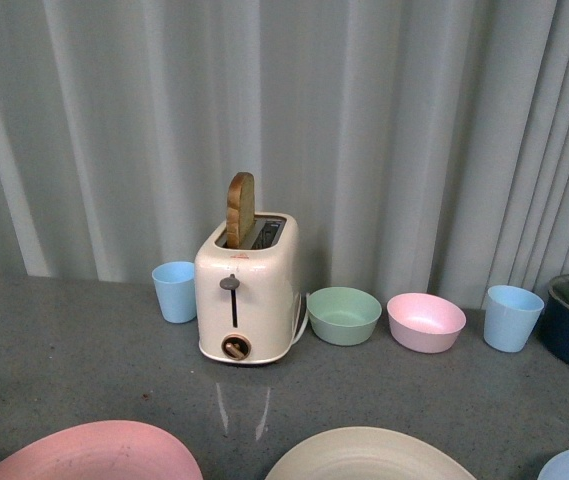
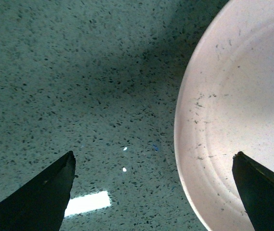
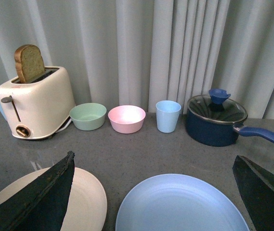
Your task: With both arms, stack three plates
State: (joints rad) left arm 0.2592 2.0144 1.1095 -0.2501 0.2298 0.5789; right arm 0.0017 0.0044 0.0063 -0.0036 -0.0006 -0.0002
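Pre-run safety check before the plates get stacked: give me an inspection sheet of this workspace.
Surface: grey speckled countertop, dry as far as visible.
Job's things: pink plate, cream plate and light blue plate lie apart along the near edge, unstacked.
Clutter: toaster with bread slice, light blue cups, green bowl, pink bowl, lidded blue pot, all at the back.
Grippers: left tool open, empty, at the pink plate's rim; right tool open, empty, near the light blue plate.
Cables: white cord beside the toaster.
Surroundings: pale curtain behind.
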